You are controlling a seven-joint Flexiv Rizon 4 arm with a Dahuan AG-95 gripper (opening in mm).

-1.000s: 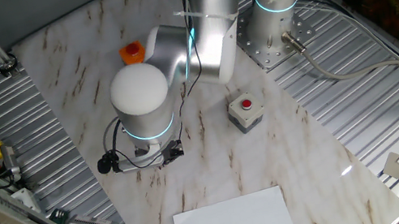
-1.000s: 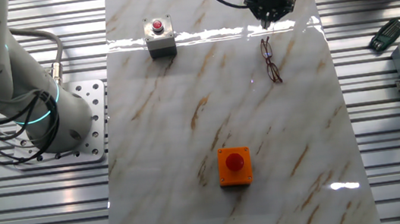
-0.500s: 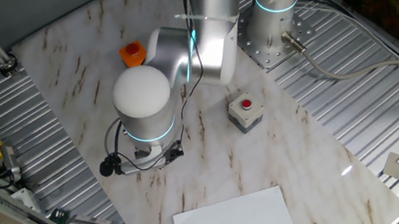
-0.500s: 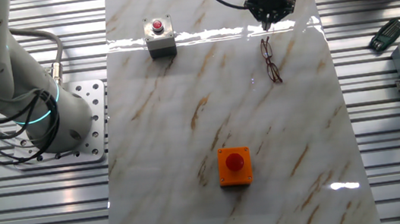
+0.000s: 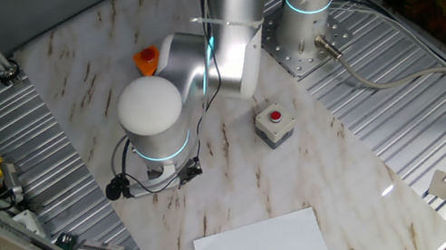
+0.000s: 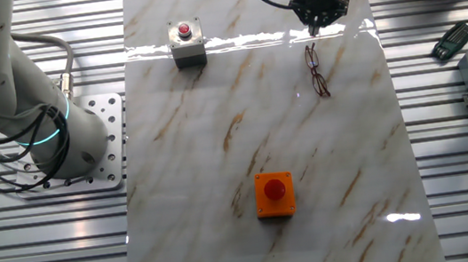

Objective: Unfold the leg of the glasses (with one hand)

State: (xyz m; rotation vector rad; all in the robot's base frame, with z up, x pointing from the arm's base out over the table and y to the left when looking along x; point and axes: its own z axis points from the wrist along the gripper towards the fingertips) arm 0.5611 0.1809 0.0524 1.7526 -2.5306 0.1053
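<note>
Near the far edge of the marble table (image 6: 222,177), the glasses (image 6: 317,70) lie flat with legs folded, just below the gripper (image 6: 314,26), whose tips point down close to the frame's upper end; its fingers are together. A grey red-button box (image 6: 186,43) and an orange box (image 6: 274,194) sit well apart

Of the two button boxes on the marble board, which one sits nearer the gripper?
The grey box with the red button, level with the gripper; the orange box lies much farther down the board.
</note>
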